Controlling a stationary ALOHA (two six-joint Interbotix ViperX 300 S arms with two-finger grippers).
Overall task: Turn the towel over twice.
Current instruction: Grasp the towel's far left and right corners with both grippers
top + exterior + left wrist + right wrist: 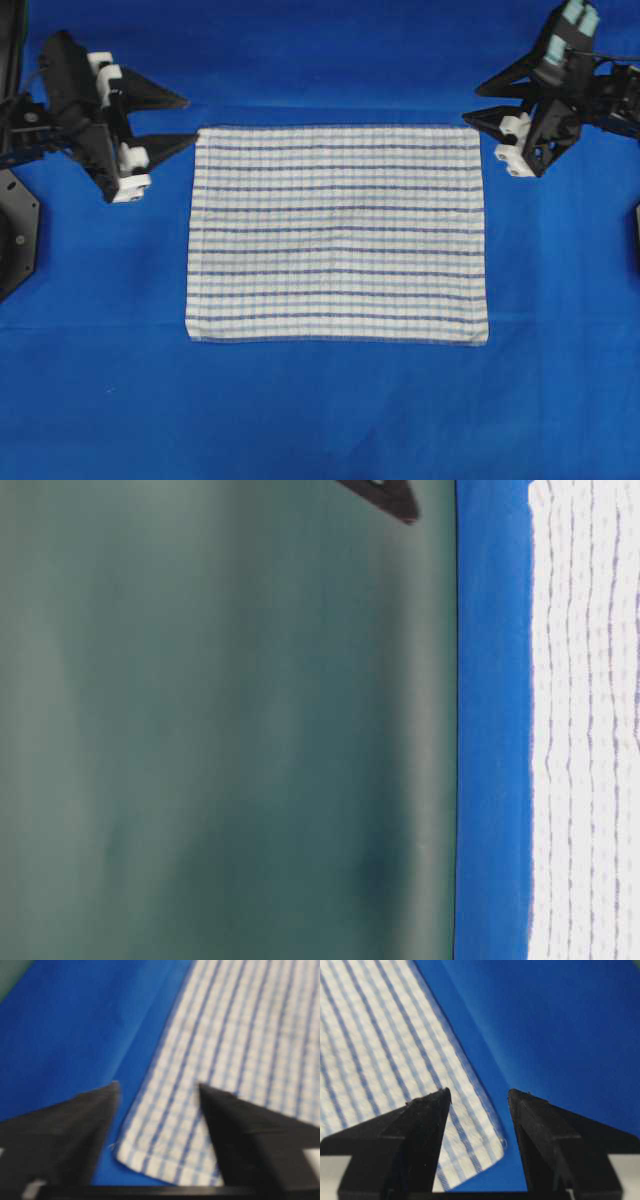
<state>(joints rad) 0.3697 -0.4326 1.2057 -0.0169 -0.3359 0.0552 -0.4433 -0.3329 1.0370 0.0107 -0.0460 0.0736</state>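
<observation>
Flat towel, long axis across the table; left gripper and right gripper, jaws apart, beside its far corners, equally near.

The towel is woven cloth — matt, slightly nubbly; the worktop covering is smooth, matt blue fabric.

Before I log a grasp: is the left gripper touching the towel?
No. In the left wrist view the open left gripper straddles the towel corner; it is well above the cloth.
</observation>
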